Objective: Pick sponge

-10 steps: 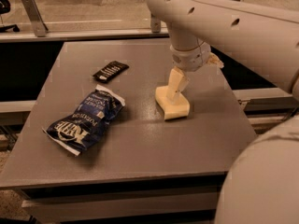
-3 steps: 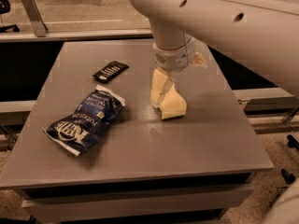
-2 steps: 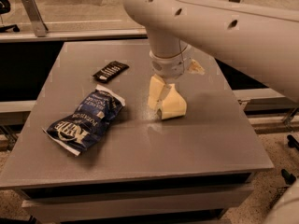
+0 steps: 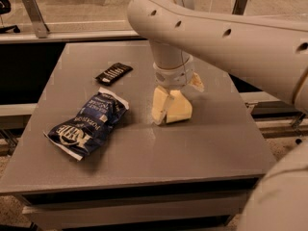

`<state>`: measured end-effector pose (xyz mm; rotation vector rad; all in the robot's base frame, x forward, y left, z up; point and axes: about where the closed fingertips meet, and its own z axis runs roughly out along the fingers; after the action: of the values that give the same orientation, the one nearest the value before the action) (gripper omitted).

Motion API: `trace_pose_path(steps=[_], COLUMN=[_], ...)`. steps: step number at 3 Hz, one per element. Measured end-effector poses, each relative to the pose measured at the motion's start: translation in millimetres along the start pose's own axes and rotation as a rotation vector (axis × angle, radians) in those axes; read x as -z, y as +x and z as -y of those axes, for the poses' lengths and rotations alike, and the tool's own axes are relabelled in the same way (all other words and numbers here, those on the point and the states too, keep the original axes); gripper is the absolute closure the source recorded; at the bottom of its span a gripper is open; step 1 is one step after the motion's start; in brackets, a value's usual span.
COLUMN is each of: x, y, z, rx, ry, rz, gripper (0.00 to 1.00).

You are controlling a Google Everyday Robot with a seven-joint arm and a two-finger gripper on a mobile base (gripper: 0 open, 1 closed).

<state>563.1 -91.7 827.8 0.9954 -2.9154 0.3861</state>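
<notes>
Down low: hand (image 4: 176, 96) closing round sponge (image 4: 180, 109); sponge tilted, touching table (image 4: 144, 162).

The pale yellow foam sponge block (image 4: 181, 110) looks matt and porous. The smooth cream plastic pincer (image 4: 167, 105), down at the sponge on the counter, has a soft sheen. The flat grey counter (image 4: 192, 153) is matt. The blue crinkled snack bag (image 4: 89, 124) is glossy film, and the small black rectangular packet (image 4: 114, 73) is faintly shiny.
</notes>
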Motion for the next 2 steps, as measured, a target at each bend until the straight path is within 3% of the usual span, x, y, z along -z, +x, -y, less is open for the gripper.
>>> trace_pose_path(steps=[2], x=[1.4], y=[-0.8], z=[3.2], rx=[0.003], ry=[-0.009], rz=[-0.006], gripper=[0.64])
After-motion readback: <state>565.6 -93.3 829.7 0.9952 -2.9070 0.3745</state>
